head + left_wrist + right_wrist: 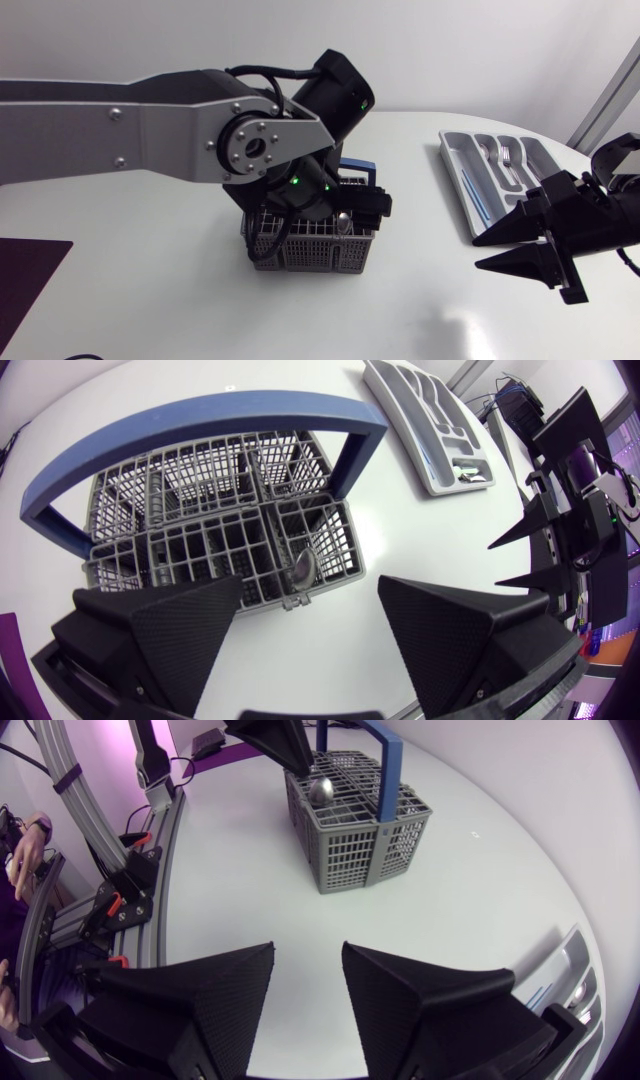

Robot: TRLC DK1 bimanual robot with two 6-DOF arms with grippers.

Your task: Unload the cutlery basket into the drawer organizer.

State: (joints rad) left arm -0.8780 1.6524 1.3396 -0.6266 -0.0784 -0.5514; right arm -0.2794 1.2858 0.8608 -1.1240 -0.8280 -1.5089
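The grey cutlery basket (315,245) with a blue handle (200,422) stands mid-table. A spoon (303,570) sticks up in its near corner cell, its bowl also showing in the right wrist view as the spoon (322,790). My left gripper (312,588) hangs right above the basket, open wide, its fingers on either side of the spoon without touching it. The grey drawer organizer (455,160) lies at the far right with some cutlery (505,155) in it. My right gripper (525,245) hovers open and empty in front of the organizer, pointing toward the basket (355,820).
A dark purple mat (25,275) lies at the table's front left corner. Bare white tabletop (430,270) separates the basket and my right gripper. The table's rounded edge runs close behind the organizer (430,420).
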